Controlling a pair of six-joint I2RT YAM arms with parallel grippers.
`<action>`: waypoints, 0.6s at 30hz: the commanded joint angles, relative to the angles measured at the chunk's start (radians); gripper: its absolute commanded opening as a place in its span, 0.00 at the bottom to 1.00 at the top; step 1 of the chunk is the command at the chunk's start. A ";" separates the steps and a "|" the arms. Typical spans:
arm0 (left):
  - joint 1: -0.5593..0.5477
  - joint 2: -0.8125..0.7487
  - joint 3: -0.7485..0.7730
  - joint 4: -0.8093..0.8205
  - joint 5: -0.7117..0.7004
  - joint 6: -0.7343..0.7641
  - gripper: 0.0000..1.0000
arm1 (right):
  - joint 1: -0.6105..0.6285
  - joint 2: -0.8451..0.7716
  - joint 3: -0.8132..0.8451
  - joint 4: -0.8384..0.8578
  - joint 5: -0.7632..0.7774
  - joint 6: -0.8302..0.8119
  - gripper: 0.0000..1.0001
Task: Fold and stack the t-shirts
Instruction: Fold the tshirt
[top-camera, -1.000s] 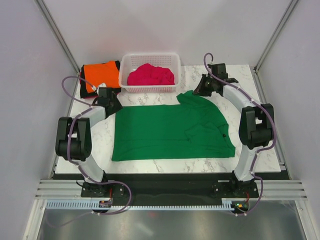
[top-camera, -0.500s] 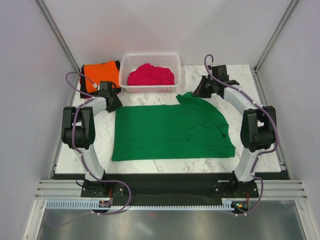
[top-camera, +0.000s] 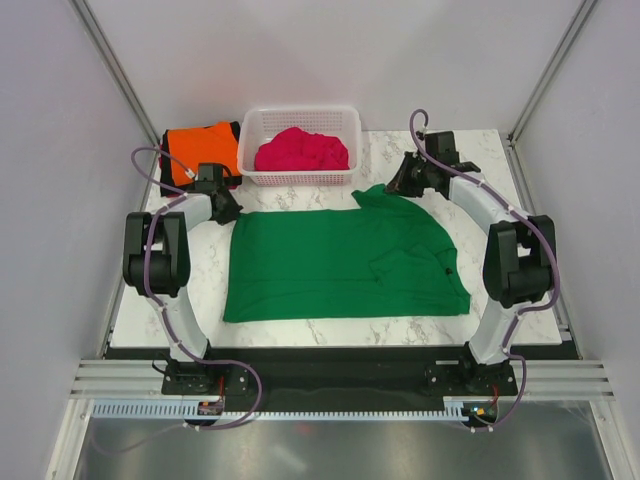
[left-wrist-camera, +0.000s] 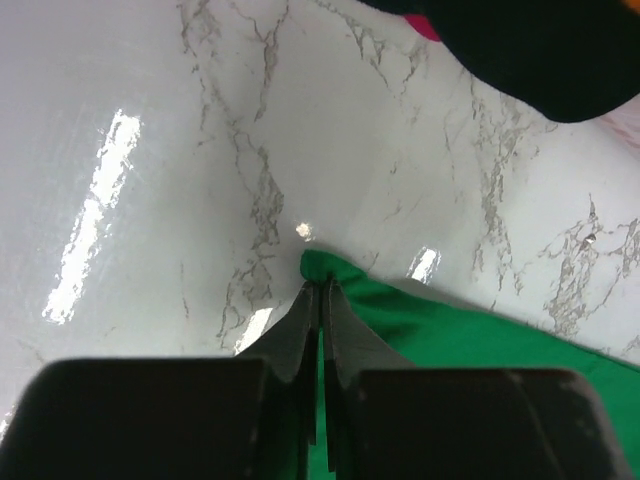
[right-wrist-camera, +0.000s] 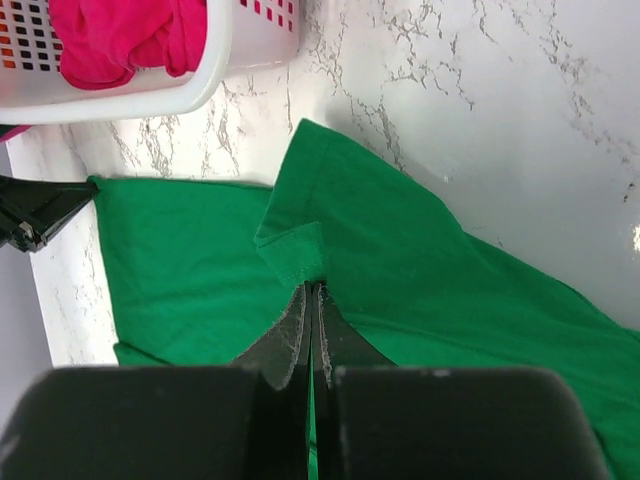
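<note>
A bright green t-shirt lies spread flat across the middle of the marble table. My left gripper is at its far left corner, and the left wrist view shows the jaws shut on that green corner. My right gripper is at the shirt's far right end. There the jaws are shut on a folded-over hem of the green cloth. A magenta-pink t-shirt lies bunched in the basket. An orange t-shirt lies folded on a dark one at the far left corner.
The white lattice basket stands at the far edge, just behind the green shirt and between the two grippers. Bare marble shows to the right of the shirt and along the near edge. Grey walls enclose the table on three sides.
The left jaws have gone from open to shut on the green shirt's far left corner. The left arm reached a little farther out. The right gripper shifted slightly towards the near side.
</note>
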 joint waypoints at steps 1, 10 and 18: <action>-0.006 0.004 0.019 -0.027 0.066 -0.020 0.03 | 0.005 -0.092 -0.033 0.010 -0.006 -0.003 0.00; -0.006 -0.145 -0.022 -0.071 0.050 0.022 0.02 | -0.006 -0.276 -0.185 -0.017 0.011 -0.022 0.00; -0.006 -0.324 -0.171 -0.064 0.059 0.059 0.02 | -0.015 -0.498 -0.372 -0.062 0.075 -0.051 0.00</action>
